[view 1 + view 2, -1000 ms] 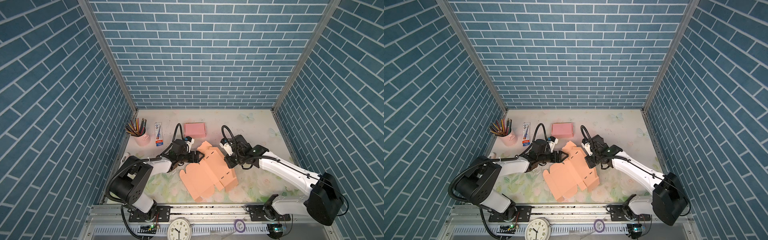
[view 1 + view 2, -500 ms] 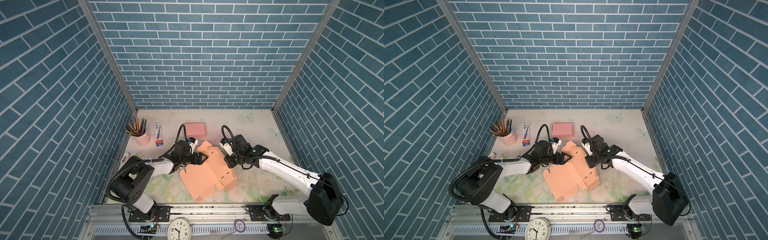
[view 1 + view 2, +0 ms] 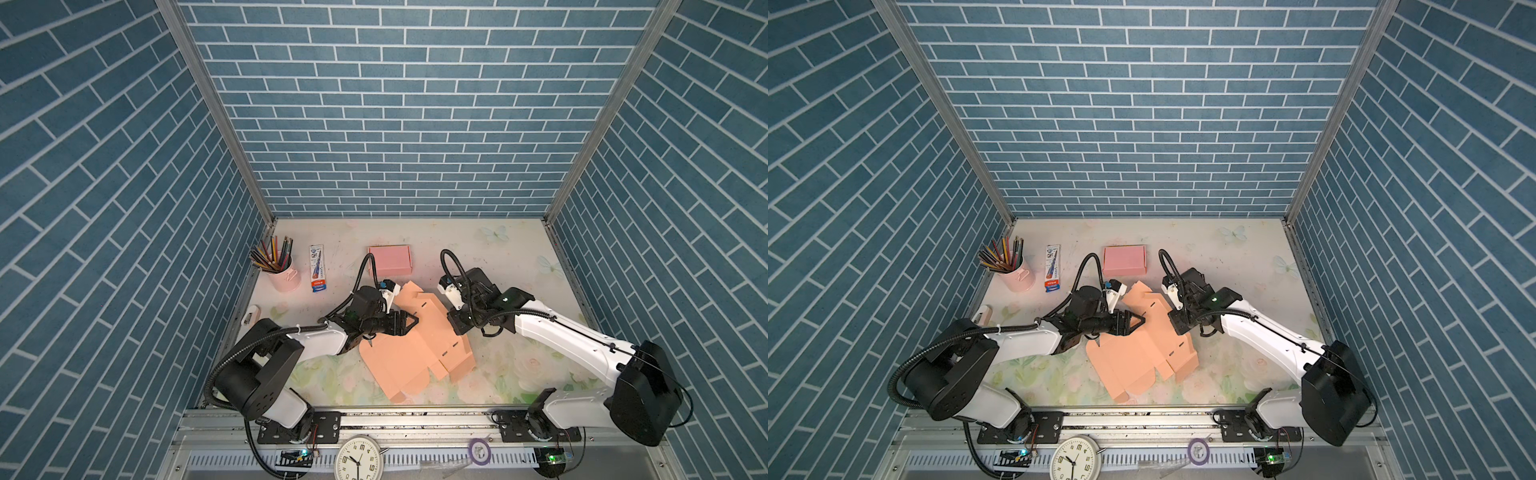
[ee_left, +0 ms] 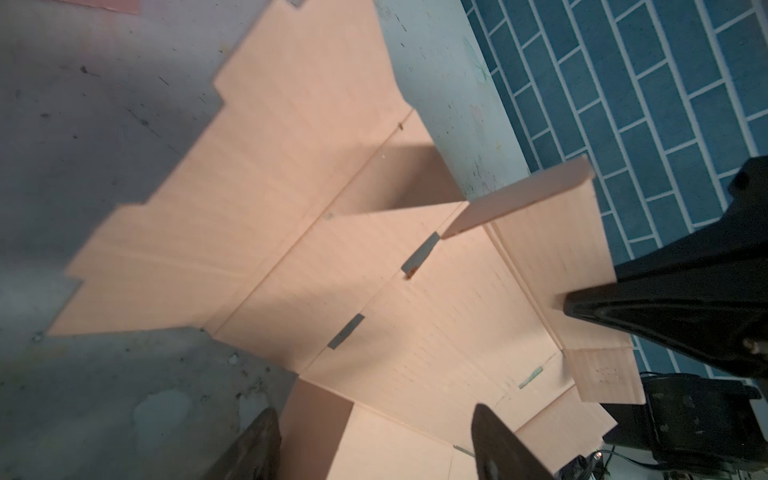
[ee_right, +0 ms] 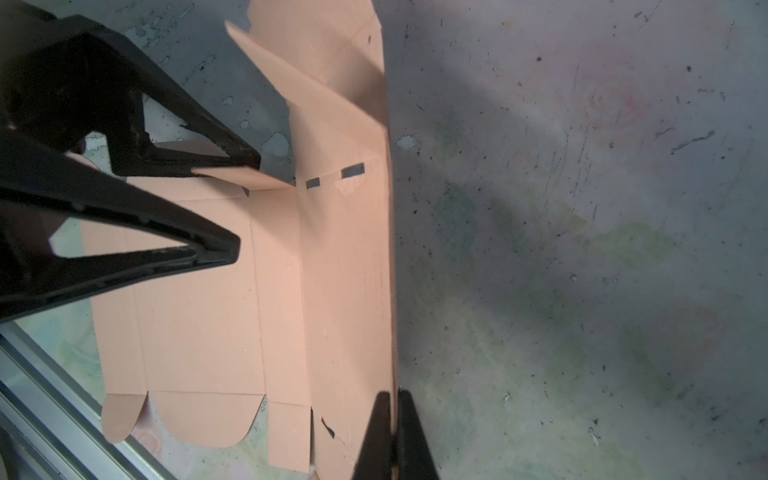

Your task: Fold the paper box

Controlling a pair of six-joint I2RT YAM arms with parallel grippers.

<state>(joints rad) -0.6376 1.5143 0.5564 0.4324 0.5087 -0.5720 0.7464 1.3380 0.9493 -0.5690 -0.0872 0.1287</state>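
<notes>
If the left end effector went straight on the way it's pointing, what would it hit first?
Probably the upturned wall of the paper box, pinched by the right end effector; depth is unclear.

White links [image 3: 569, 338], black joints [image 3: 642, 399], cables [image 3: 299, 329]

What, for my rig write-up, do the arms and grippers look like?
The left arm and right arm have white shells and black joints. A black ribbed cable loops over each wrist. The left gripper and right gripper are black, with tapering fingers. A green light marks the right forearm.
</notes>
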